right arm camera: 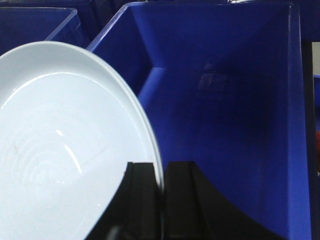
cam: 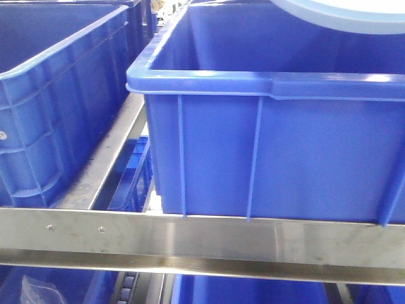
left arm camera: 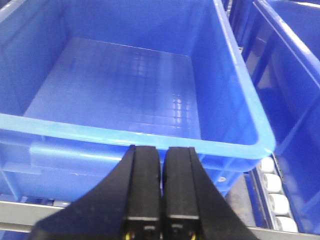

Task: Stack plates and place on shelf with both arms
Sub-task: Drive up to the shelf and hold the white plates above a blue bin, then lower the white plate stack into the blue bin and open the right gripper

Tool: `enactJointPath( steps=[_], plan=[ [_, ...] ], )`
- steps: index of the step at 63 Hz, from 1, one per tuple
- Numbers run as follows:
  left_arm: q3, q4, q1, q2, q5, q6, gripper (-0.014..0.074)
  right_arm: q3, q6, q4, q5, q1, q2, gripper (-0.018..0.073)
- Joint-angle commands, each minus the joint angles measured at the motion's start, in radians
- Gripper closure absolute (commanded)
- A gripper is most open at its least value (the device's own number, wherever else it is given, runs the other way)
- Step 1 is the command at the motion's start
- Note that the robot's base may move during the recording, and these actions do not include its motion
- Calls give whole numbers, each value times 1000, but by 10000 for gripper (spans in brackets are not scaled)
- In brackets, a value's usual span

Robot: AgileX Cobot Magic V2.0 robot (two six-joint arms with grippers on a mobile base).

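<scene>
**Plates held at the rim above a blue crate**

Plates (right arm camera: 65, 145) fill the left of our right wrist view: we see a pale, glossy round dish tilted up on edge, and along its curved rim a second edge line shows, though we cannot tell for sure whether it is one plate or two stacked. Our right gripper (right arm camera: 161, 200) pinches that rim, a black finger on each side of it, jaws closed onto the plates. Behind and below sits a deep blue crate (right arm camera: 225, 115), its inside in shade.

From the front view we catch only a pale arc of plate at the top right, over the big crate that stands on the shelf (cam: 202, 240), whose brushed steel front rail runs across the bottom. A second blue crate (cam: 50, 107) stands beside it on the left, with a steel side rail between them.

Our left gripper (left arm camera: 161, 195) hangs over the near rim of that left crate, its black fingers pressed together with nothing between them. White rollers (left arm camera: 277, 200) show at the lower right.
</scene>
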Motion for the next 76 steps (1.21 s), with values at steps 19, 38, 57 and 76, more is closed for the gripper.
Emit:
enactJointPath(
  steps=[19, 38, 57, 76],
  plan=[
    [-31, -4, 0, 8, -91, -9, 505, -29, -3, 4, -98, -7, -5, 511],
    [-31, -4, 0, 8, -91, -9, 505, -29, -3, 4, -98, -7, -5, 511],
    [-31, -4, 0, 8, -91, -9, 505, -29, -3, 4, -98, -7, -5, 511],
    [-31, -4, 0, 8, -91, -9, 505, -29, -3, 4, -175, -7, 14, 511]
  ],
)
